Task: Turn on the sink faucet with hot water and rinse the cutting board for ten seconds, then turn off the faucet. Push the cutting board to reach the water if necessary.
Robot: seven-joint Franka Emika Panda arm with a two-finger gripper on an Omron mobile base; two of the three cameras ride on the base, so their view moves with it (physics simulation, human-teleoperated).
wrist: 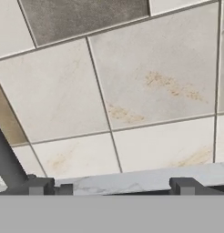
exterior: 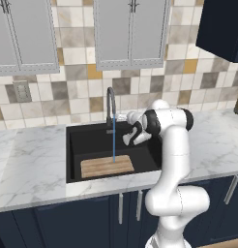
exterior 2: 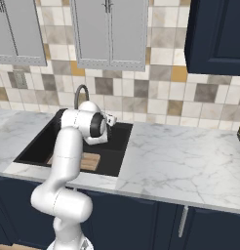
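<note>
Striped wooden cutting board, black sink

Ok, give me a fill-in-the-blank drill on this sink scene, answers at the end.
1. The blue water falls from the faucet onto the ____.
2. The board lies flat inside the black ____.
3. The gripper faces the tiled wall with its jaws ____.
4. The counter around the sink looks like white ____.

Missing words: board; sink; open; marble
</note>
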